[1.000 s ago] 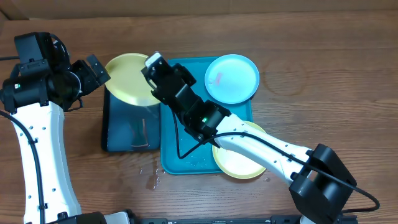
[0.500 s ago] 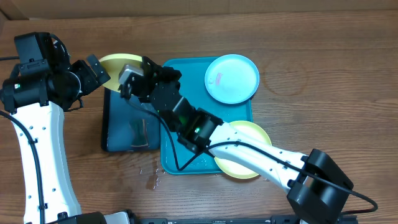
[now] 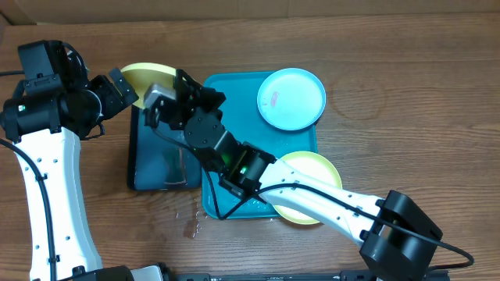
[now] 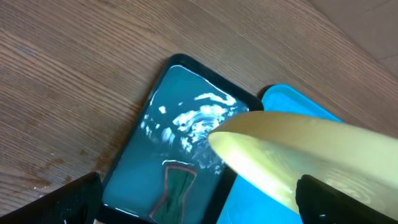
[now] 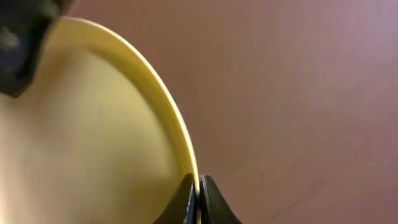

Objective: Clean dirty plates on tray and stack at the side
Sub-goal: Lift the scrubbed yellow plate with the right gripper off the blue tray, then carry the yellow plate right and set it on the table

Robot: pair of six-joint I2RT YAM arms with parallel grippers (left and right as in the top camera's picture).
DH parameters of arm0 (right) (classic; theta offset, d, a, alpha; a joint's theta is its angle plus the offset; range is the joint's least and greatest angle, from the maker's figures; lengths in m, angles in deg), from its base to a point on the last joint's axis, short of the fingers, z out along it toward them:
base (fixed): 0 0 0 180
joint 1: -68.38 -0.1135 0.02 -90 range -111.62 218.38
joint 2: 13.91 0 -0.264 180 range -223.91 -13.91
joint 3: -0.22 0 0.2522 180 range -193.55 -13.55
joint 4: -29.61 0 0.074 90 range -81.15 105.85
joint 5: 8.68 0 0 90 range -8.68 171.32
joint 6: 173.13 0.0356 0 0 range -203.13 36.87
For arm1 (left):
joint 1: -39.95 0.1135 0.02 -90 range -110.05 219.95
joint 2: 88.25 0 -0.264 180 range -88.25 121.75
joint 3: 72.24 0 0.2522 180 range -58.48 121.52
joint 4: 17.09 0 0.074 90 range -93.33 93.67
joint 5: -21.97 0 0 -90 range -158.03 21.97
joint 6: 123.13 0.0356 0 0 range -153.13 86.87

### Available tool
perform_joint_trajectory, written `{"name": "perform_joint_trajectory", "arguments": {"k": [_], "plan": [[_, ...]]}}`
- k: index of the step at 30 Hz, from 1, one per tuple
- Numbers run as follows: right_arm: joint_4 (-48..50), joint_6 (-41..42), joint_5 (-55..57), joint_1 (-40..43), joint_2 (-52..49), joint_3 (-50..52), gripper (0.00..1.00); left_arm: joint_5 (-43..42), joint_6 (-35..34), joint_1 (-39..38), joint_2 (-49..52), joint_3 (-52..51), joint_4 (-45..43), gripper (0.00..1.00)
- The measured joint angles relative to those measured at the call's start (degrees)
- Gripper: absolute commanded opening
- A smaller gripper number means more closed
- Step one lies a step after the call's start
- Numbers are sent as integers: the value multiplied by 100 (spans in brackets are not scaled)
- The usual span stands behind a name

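Note:
A yellow-green plate hangs tilted on edge above the far end of the dark tray, and my right gripper is shut on its rim. In the right wrist view the two fingertips pinch that yellow rim. My left gripper stands open just left of the plate, and its wrist view shows the plate passing over the gap between its fingers. On the turquoise tray, a light blue plate with a small pink smear lies at the far right corner. A second yellow-green plate lies at the near right corner, partly under my right arm.
A dark tray holding water sits left of the turquoise tray, with a dark green sponge lying in it. Water drops spot the table near the trays' front edges. My right arm stretches diagonally across the turquoise tray.
My right gripper has raised the yellow-green plate a little higher over the dark tray, tipping it more on edge. The left arm has stayed still.

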Motion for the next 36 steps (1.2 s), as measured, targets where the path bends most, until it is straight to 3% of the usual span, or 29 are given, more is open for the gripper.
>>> {"name": "perform_joint_trajectory", "arguments": {"k": [6, 11, 16, 20, 25, 36], "plan": [[-1661, 2114, -122, 354, -2, -26, 4, 2, 0, 0, 0, 0, -2, 100], [-3121, 4000, -874, 704, -9, -31, 4, 2, 0, 0, 0, 0, -2, 100], [-3773, 5265, -1749, 1019, -9, -31, 4, 2, 0, 0, 0, 0, -2, 100], [-3991, 5864, -2820, 1526, 0, -31, 4, 2, 0, 0, 0, 0, -2, 100], [-4277, 6426, -4019, 2824, 146, -31, 4, 2, 0, -2, 0, 0, -2, 100], [-5425, 6835, -4754, 5917, 210, -33, 4, 2, 0, 0, 0, 0, -2, 100]]}}
